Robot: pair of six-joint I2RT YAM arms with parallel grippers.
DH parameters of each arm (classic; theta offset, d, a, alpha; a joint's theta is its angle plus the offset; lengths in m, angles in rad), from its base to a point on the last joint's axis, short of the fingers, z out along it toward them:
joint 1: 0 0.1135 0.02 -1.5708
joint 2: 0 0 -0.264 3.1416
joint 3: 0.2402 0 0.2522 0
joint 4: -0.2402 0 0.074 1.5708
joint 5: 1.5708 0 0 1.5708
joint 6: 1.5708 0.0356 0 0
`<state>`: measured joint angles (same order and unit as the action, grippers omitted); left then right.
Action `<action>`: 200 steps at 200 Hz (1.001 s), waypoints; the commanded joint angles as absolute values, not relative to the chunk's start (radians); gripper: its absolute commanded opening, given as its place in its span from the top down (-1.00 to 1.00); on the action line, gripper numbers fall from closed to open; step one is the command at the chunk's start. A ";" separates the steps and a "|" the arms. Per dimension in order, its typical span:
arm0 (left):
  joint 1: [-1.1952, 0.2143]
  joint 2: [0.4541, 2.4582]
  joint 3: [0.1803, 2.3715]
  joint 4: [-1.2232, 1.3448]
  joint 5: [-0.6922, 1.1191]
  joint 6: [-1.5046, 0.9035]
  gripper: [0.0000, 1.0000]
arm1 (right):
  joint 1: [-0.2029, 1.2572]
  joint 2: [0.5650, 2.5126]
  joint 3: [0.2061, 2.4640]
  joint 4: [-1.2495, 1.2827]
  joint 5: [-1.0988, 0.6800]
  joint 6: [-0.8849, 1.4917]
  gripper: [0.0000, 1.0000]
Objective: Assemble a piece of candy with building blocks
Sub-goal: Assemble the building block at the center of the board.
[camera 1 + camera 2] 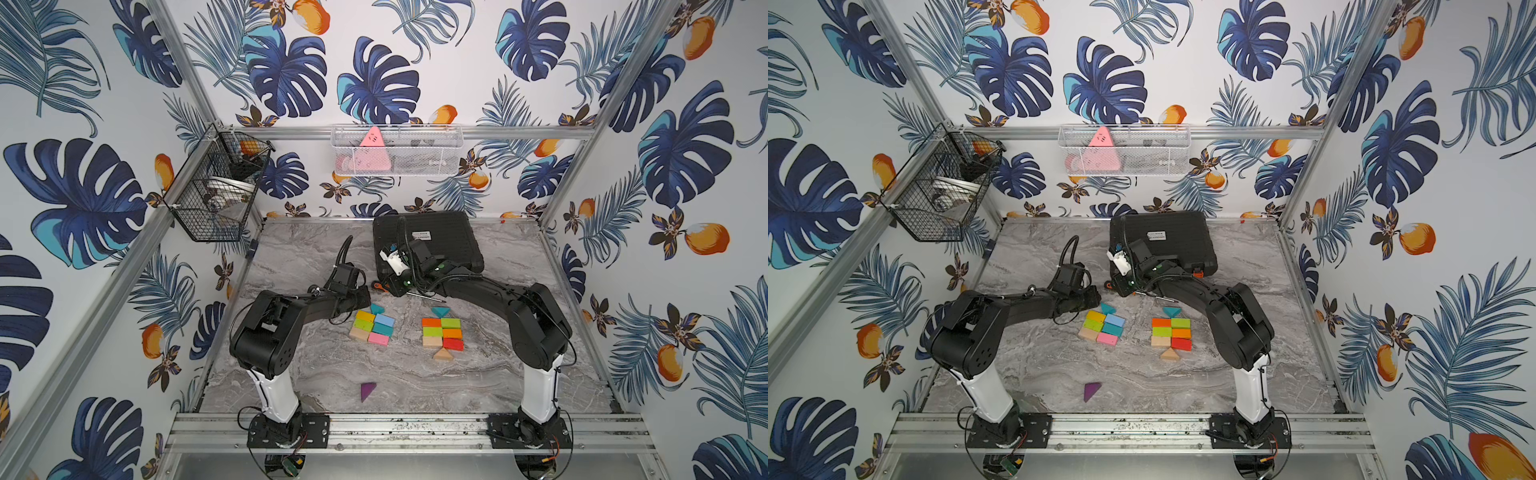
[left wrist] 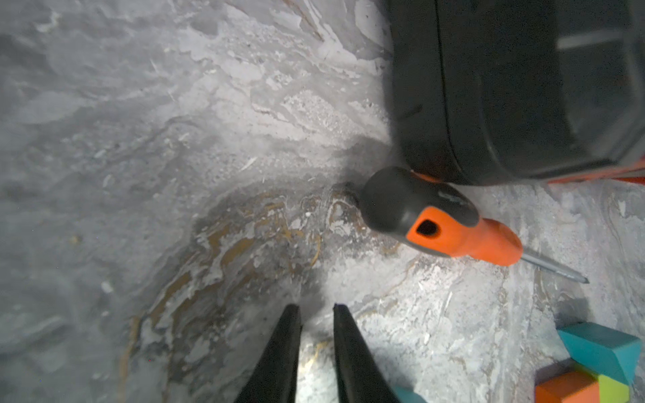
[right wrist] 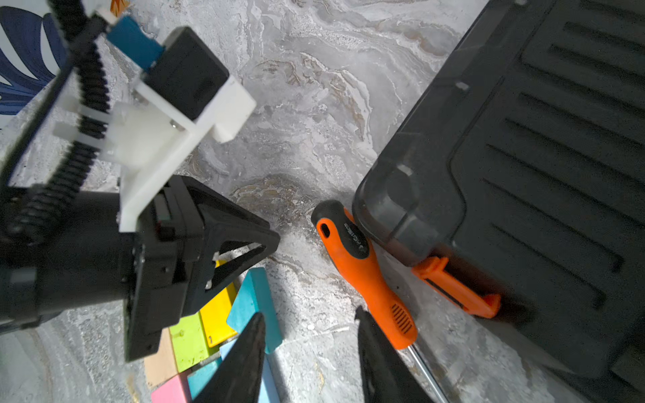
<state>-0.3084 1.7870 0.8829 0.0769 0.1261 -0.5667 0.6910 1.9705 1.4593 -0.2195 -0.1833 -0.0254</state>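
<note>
Clock read in a top view, 12 = back wall. Two block sets on the bench (image 1: pixel 415 386), mid-bench.

Right set (image 1: pixel 442 332): six bricks in a two-wide grid, teal triangle (image 1: pixel 440 311) at its 12, wood triangle (image 1: pixel 443 354) at its 6. Reads as a finished candy with both wrapper ends on.

Left set (image 1: pixel 372 327): six bricks, grid slightly skewed, teal tip (image 1: pixel 376 308) at its 12, nothing at its 6. The purple triangle (image 1: pixel 367 390) lies well apart at 6, near the front rail. It is likely the missing end.

Left hand (image 2: pixel 317 308): closed, empty, low over bare bench at about 11 of the left set. Right hand (image 3: pixel 310 312): fingers apart, holding nothing, just beside the screwdriver (image 3: pixel 363 275), which lies against the black case (image 1: pixel 428 241) at 12.

Progress, my call: one candy done, the second nearly done. Left to do: fetch the purple triangle, seat it at 6 of the left set, maybe square up that grid. Neither hand is near the purple triangle.
</note>
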 commanded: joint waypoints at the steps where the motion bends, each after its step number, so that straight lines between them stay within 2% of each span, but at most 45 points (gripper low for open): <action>1: -0.313 1.778 0.870 0.003 0.123 -0.548 0.51 | 0.691 1.978 1.467 -0.227 -0.195 -0.021 0.09; 140: -0.330 1.746 0.856 -0.009 0.111 -0.551 0.52 | 0.691 1.999 1.480 -0.239 -0.199 -0.022 0.07; 182: -0.330 1.650 0.857 -0.051 0.044 -0.571 0.50 | 0.692 1.983 1.473 -0.229 -0.196 -0.014 0.08; 200: -0.330 1.565 0.861 -0.091 0.007 -0.592 0.42 | 0.692 1.948 1.463 -0.234 -0.199 -0.009 0.07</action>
<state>-0.3286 1.6466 0.8562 -0.0387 0.0742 -0.5579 0.6910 1.9903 1.4700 -0.2260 -0.1936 -0.0185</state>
